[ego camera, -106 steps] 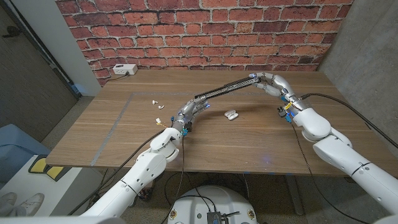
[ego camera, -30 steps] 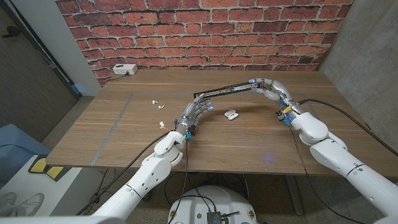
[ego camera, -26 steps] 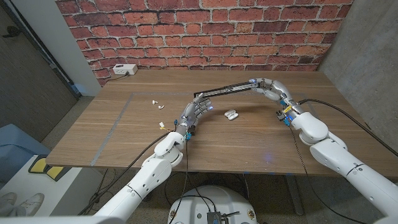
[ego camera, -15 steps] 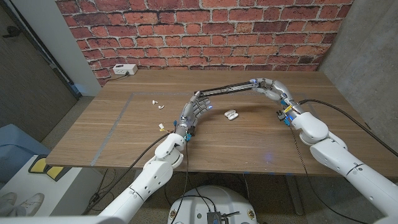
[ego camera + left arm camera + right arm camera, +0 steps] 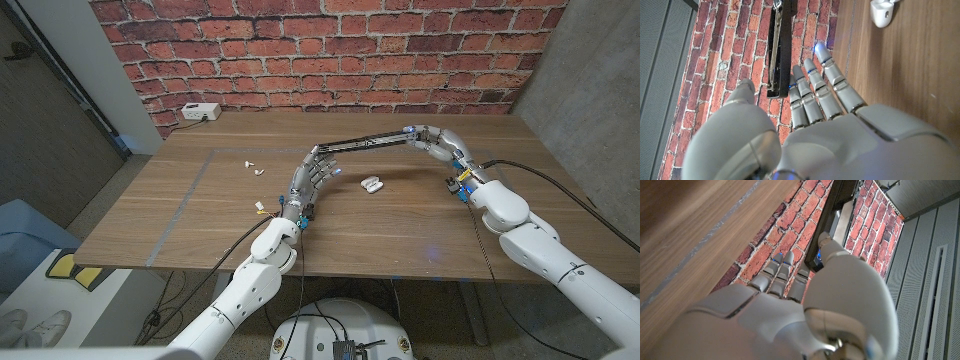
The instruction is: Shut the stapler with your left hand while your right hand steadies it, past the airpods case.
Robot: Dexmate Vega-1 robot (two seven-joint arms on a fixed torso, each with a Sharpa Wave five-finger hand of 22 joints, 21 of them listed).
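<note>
A long black stapler (image 5: 362,144) hangs open above the table's far side, stretched out almost level. My right hand (image 5: 432,139) grips its right end, fingers wrapped around it. My left hand (image 5: 314,176) stands just below the stapler's left end, fingers spread and reaching up, holding nothing; whether the fingertips touch it I cannot tell. The white airpods case (image 5: 372,184) lies on the table between the two hands, nearer to me than the stapler. In the left wrist view the stapler's end (image 5: 779,47) sits just past my fingertips (image 5: 820,50), the case (image 5: 883,11) off to one side. The right wrist view has the stapler (image 5: 834,211) beyond my right hand (image 5: 790,305).
Small white bits (image 5: 251,165) lie on the table left of my left hand. A white box (image 5: 200,111) sits at the far left edge by the brick wall (image 5: 330,50). The near half of the wooden table (image 5: 400,240) is bare wood.
My left hand has stayed just below the stapler's left end, fingers spreading. The right hand has lowered the stapler from a steeper slant to almost level.
</note>
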